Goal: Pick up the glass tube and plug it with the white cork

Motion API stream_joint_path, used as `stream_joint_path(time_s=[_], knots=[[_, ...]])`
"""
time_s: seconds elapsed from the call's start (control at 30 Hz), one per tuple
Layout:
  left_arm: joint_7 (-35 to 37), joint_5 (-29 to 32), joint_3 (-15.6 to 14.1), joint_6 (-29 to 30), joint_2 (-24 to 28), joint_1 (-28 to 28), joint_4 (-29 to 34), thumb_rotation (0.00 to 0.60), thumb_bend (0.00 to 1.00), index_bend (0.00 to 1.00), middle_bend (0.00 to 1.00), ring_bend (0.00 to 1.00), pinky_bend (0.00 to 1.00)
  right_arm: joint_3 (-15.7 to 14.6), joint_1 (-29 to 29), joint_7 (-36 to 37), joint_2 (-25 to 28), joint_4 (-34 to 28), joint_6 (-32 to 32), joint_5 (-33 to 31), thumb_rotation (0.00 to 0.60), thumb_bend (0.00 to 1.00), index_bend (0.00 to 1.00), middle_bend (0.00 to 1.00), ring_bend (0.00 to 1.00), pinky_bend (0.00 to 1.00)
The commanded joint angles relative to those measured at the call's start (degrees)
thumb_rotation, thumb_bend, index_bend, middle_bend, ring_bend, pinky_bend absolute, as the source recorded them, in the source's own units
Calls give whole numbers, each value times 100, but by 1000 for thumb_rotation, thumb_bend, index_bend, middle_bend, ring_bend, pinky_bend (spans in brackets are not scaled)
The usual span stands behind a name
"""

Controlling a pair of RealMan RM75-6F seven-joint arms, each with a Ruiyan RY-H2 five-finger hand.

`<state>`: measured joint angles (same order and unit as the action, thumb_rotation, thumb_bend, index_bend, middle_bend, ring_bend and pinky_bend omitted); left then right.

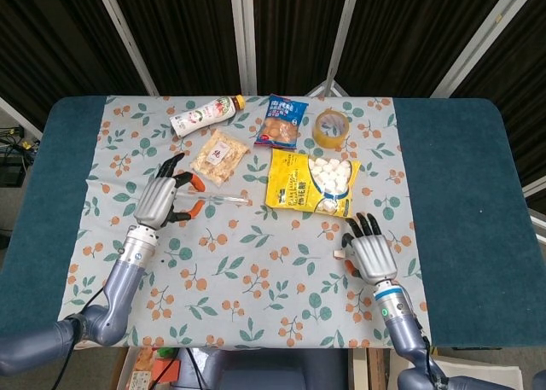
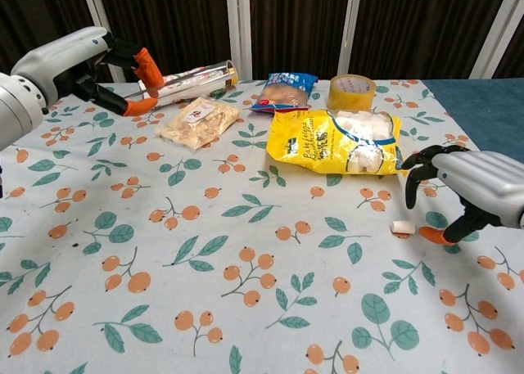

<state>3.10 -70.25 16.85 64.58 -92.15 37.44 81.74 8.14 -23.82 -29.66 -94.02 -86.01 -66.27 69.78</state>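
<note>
White cork (image 2: 401, 226) on the surface just beside the right hand (image 2: 471, 188), toward its thumb side; fingers apart, holding nothing. Glass tube (image 1: 220, 200) held up crosswise, its near end in the left hand (image 1: 162, 200).

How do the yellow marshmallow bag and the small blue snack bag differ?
The yellow marshmallow bag is clearly larger than the small blue snack bag. The yellow bag has a clear window showing white pieces; the blue bag shows a printed picture of brownish snacks. The yellow bag lies nearer the robot; the blue one lies toward the table's far edge. Both lie flat on the floral cloth.
</note>
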Motion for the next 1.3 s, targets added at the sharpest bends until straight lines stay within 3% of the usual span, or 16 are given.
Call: stream_joint_path(time_s=[0.03,0.83,1.3], knots=[[7,6,5,-10,-13,13,-24,600,727,653,455,31,0,-25,-9,-12,-56,52,8,-33,600,348,461,171,0,0],[189,-105,-47,-36,-133,86,-356,600,733,665,470,31,0,6,-142,-29,-462,586,73,-326,600,348,462,172,0,0],[191,-133,-49,16,-126,83,-311,600,734,665,470,31,0,-22,-170,24,-453,493,-21,-218,600,348,557,244,12,0]])
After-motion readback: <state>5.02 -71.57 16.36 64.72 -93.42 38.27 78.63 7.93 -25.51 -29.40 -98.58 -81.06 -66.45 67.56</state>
